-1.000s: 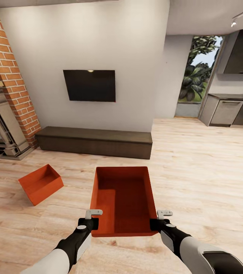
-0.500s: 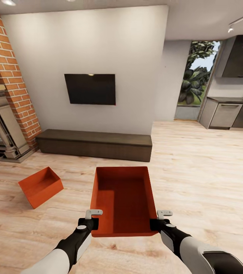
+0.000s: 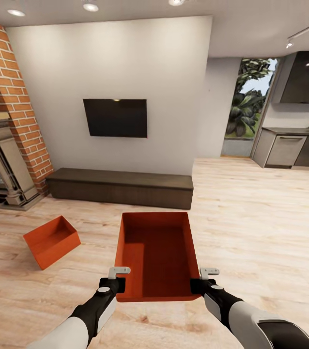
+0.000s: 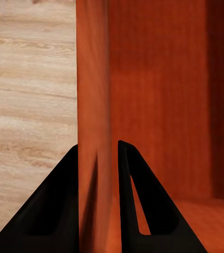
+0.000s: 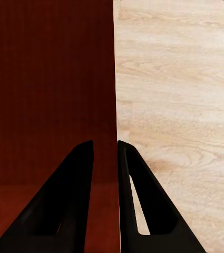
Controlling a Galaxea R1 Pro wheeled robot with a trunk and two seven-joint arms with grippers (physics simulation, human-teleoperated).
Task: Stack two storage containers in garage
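Observation:
One orange-red storage container point(image 3: 157, 254) hangs in front of me above the living room's wood plank floor, open side up and empty. My left gripper point(image 3: 118, 283) is shut on its left wall near the close corner. My right gripper point(image 3: 199, 285) is shut on its right wall. In the left wrist view the black fingers point(image 4: 135, 200) straddle the thin orange wall point(image 4: 93, 105). In the right wrist view the fingers point(image 5: 69, 200) clamp the wall's edge point(image 5: 113, 79). The second storage container point(image 3: 52, 241) lies tilted on the planks to the left, apart from both arms.
A long dark low bench point(image 3: 120, 186) stands ahead under a wall TV point(image 3: 115, 118). A brick fireplace point(image 3: 4, 140) is at the left. Open plank floor point(image 3: 261, 218) runs right toward kitchen cabinets point(image 3: 290, 150) and a glass door point(image 3: 246, 106).
The whole picture has shifted downward, so ceiling lights now show: the camera moved. The held container and both grippers keep the same place relative to each other.

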